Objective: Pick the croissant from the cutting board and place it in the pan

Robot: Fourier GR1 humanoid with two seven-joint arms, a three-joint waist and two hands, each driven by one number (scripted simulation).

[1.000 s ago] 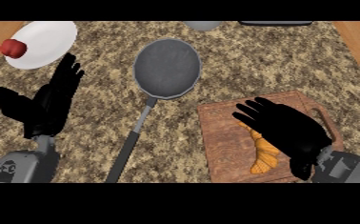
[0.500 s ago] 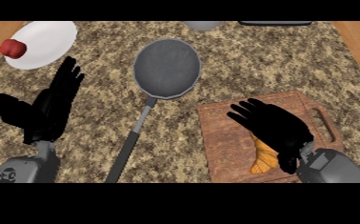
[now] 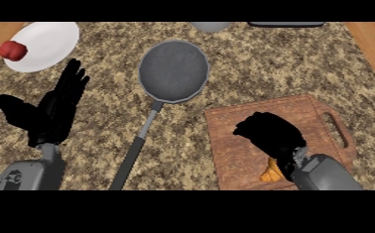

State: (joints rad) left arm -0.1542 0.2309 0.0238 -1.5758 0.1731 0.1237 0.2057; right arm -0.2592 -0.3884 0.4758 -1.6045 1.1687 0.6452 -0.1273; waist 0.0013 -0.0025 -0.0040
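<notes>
While my right hand [image 3: 270, 134] curls its fingers over the croissant [image 3: 272, 170] at lower right, I judge it light, flaky: grip mid-body. My left hand [image 3: 53, 113] rests with fingers straight.

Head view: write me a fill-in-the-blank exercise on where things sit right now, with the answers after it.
1. The croissant lies on the cutting ____, mostly hidden by the right hand.
2. The pan holds ____.
3. The red item sits on the white ____ at upper left.
4. The left hand rests with its fingers ____.

Answers: board; nothing; plate; open
</notes>
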